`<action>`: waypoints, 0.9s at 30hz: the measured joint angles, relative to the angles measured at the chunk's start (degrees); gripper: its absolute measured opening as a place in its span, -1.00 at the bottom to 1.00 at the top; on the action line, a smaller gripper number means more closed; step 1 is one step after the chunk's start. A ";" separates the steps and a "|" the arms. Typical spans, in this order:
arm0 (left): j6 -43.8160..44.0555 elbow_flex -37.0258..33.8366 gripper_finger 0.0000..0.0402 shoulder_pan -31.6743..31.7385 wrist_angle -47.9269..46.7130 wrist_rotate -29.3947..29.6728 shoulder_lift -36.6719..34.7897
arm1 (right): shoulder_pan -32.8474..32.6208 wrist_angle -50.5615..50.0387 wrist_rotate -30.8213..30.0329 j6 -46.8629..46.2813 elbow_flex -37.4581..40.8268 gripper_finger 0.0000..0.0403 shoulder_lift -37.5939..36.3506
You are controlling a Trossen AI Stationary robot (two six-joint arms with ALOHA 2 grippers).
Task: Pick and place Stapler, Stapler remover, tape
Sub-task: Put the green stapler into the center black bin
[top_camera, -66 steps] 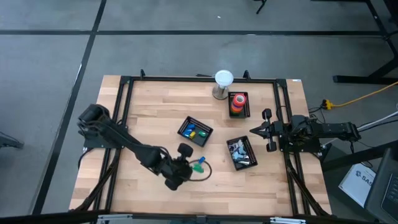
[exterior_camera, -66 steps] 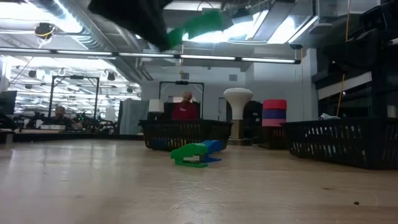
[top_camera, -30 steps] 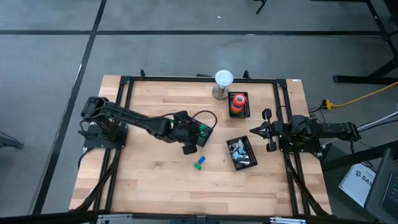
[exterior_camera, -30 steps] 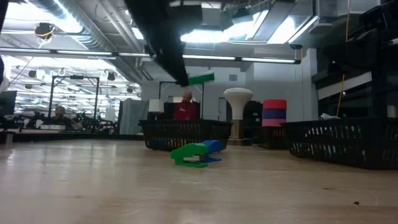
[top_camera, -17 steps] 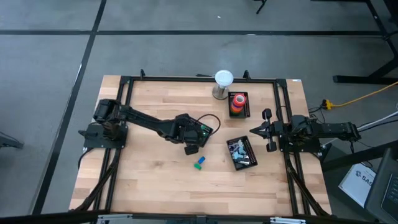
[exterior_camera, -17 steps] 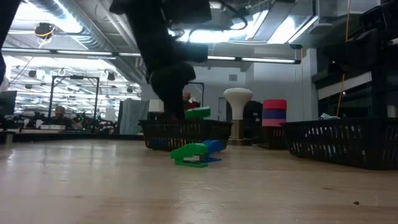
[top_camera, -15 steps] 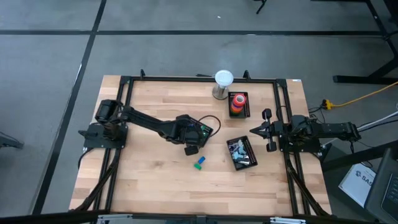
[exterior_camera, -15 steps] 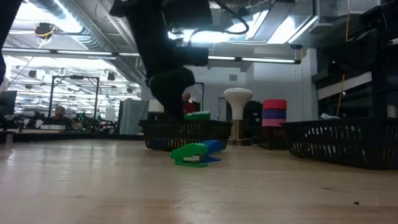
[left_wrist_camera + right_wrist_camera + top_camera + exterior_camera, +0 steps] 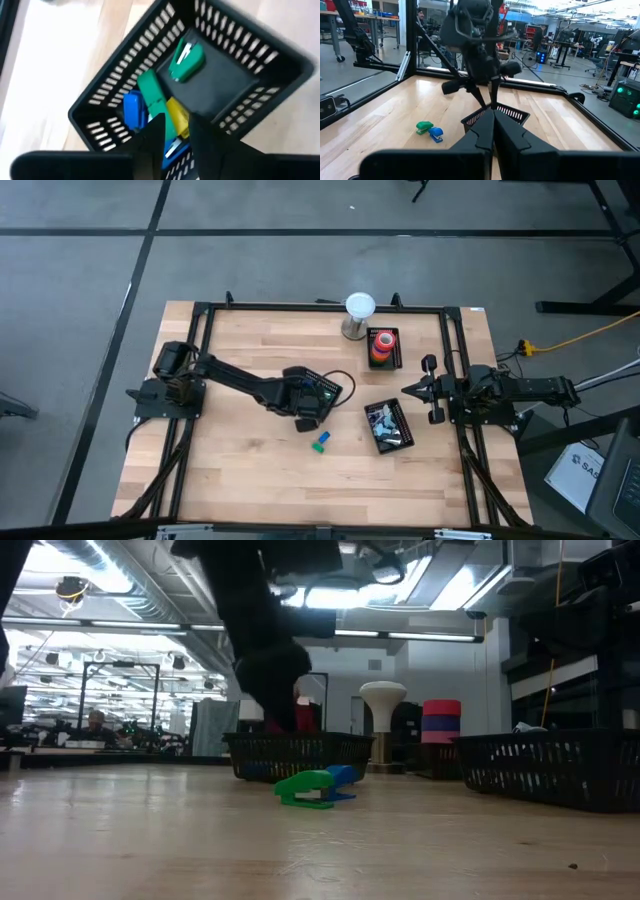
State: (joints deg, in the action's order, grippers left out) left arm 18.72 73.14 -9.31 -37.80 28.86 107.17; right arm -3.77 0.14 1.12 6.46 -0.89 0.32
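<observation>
My left gripper (image 9: 316, 398) (image 9: 177, 131) stands open, slanting down into the black basket (image 9: 240, 45) (image 9: 336, 387) near the table's middle. In that basket lie a long green stapler (image 9: 151, 96) just ahead of the fingertips, a second green one (image 9: 187, 62), a blue one (image 9: 134, 110) and a yellow one (image 9: 177, 116). A green and a blue stapler (image 9: 320, 442) (image 9: 315, 787) rest on the bare table, nearer than the basket. The tape rolls (image 9: 382, 343) sit stacked in a far basket. My right gripper (image 9: 428, 390) (image 9: 493, 122) waits shut at the table's right side.
A basket of metal stapler removers (image 9: 388, 425) stands right of the middle. A white stand with a round top (image 9: 360, 313) is at the far edge, beside the tape. Black frame rails (image 9: 200, 360) run along the table's sides. People sit in the room beyond.
My left gripper has gone down onto the middle basket with a green stapler. In the low view that stapler hung above the basket's rim, then sank to the rim, and now it is out of sight behind the basket's wall.
</observation>
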 joint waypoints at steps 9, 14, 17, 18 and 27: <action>1.53 3.91 -0.57 -2.30 -0.07 -4.42 -2.68 | -0.02 0.00 0.00 0.00 -0.02 -0.93 0.00; 0.54 5.54 -0.57 -5.41 0.75 -10.26 -2.75 | 0.00 0.00 -0.01 0.00 0.00 -0.93 0.00; -0.33 5.56 -0.56 -7.69 2.30 -12.49 -2.75 | 0.00 0.00 -0.02 0.02 0.00 -0.93 -0.02; -0.29 5.56 -0.56 -8.49 3.21 -12.47 -2.73 | 0.00 0.00 0.00 0.00 0.00 -0.93 0.00; -9.75 5.58 -0.59 -14.24 16.09 -11.99 -2.71 | -0.02 0.00 0.00 0.00 0.00 -0.93 -0.02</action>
State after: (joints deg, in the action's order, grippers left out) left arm 8.97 78.72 -23.55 -21.71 16.87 104.47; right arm -3.79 0.14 1.13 6.46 -0.89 0.30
